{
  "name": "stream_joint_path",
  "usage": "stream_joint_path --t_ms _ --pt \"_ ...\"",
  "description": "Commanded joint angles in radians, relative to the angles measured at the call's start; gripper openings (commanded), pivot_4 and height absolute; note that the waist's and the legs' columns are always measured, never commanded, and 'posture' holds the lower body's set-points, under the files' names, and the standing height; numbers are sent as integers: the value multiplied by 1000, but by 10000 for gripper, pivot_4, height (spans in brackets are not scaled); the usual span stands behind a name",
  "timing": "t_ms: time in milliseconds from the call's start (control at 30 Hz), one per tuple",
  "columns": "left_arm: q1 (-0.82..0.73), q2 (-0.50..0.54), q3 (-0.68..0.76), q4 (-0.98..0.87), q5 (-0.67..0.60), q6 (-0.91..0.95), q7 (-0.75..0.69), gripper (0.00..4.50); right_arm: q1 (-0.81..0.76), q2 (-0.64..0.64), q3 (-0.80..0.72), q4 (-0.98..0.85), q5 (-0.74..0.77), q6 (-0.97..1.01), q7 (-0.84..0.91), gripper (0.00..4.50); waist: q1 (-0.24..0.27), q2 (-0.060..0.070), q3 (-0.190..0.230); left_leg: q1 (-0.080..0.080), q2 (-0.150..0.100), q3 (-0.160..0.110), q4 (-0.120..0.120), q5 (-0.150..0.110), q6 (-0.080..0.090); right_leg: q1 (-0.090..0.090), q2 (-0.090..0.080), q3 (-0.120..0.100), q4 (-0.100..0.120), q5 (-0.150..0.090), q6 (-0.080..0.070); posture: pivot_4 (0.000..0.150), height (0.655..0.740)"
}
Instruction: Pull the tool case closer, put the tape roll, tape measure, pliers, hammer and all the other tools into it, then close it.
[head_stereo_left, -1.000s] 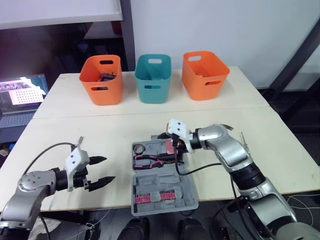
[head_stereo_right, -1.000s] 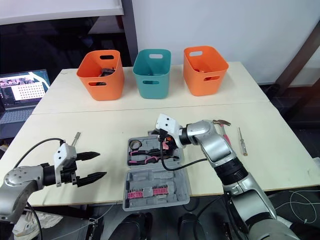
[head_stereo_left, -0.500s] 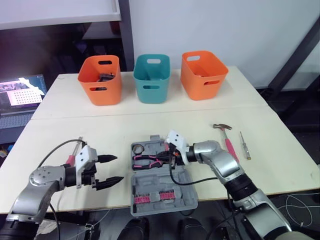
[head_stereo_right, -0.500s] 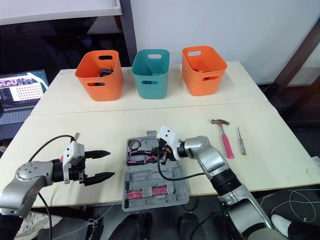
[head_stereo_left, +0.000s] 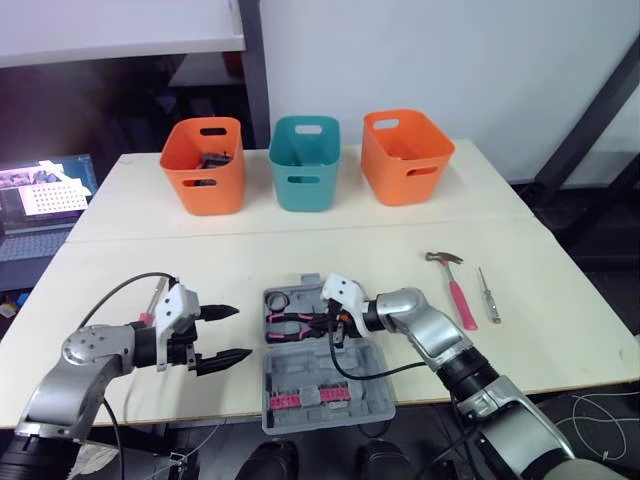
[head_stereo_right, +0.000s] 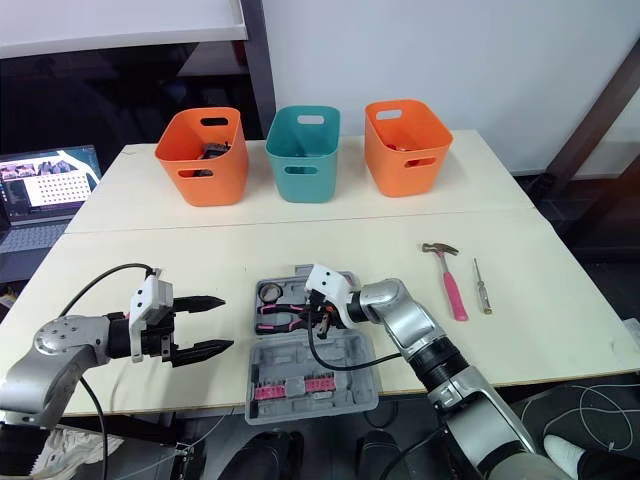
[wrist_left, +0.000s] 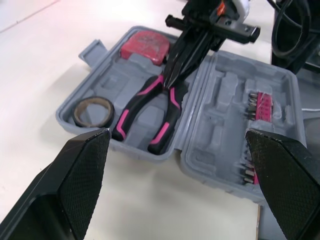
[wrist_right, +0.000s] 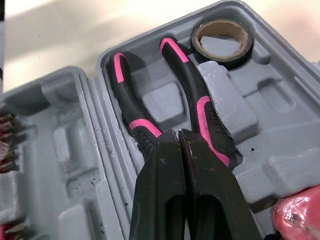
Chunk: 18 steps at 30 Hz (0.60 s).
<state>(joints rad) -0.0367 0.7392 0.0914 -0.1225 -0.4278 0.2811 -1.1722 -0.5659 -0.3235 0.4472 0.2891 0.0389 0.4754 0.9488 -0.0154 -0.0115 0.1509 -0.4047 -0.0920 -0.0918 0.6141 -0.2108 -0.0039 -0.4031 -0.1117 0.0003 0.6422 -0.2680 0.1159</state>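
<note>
While the tool case (head_stereo_left: 340, 366) lies open on the table (head_stereo_left: 150, 260), the head view shows the right gripper (head_stereo_left: 328, 325) over its tray. The left gripper (head_stereo_left: 243, 332) hangs beside the case, fingers spread, holding nothing. The hammer (head_stereo_left: 455, 286) and screwdriver (head_stereo_left: 489, 295) lie off to the right of the right gripper.

Left wrist view: the pliers (wrist_left: 167, 115), tape roll (wrist_left: 93, 123) and tape measure (wrist_left: 145, 40) sit in the tray ahead of the left gripper.

Right wrist view: the right fingers (wrist_right: 160, 190) are pressed together, tips at the pliers' joint.

**Bright, even light from above**

The pale table (head_stereo_left: 300, 250) is evenly lit, and shadows on it are soft and short. The laptop screen (head_stereo_left: 45, 188) glows washed-out at the left, against a dark room. The case (wrist_left: 112, 80) hollows hold mild shade.
</note>
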Motion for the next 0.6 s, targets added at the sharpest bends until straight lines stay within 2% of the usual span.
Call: stream_joint_path --t_ms 33,200,400,500,600 --pt "-12 5 4 -31 -21 13 4 45000 63 -21 84 130 -83 60 -7 955 2 1 -6 0 0 0 0 0 0 0 0 0 -1 0 0 1500 7329" --pt "-22 6 -1 -35 -17 24 4 45000 52 -26 96 136 -102 55 -11 955 3 0 -8 11 0 -1 -5 -2 -2 13 0 -1 -8 -2 -3 1500 7329" --pt "-35 3 -9 -37 -13 28 5 45000 74 -44 156 169 -173 10 -25 955 3 0 -14 12 0 -1 -6 -3 -2 15 0 -1 -10 -2 -3 1500 7329" --pt "-43 2 -14 -37 -10 29 11 45000 90 -27 134 202 -168 -28 -51 955 4 2 -20 13 0 -1 -7 -3 -2 15 0 0 -10 -2 -3 1500 7329" --pt "-44 3 -15 -44 -14 34 16 45000 94 -6 65 149 -110 -84 -61 955 4 0 -22 13 0 -1 -7 -3 -2 16 0 0 -10 -3 -3 1500 7329"
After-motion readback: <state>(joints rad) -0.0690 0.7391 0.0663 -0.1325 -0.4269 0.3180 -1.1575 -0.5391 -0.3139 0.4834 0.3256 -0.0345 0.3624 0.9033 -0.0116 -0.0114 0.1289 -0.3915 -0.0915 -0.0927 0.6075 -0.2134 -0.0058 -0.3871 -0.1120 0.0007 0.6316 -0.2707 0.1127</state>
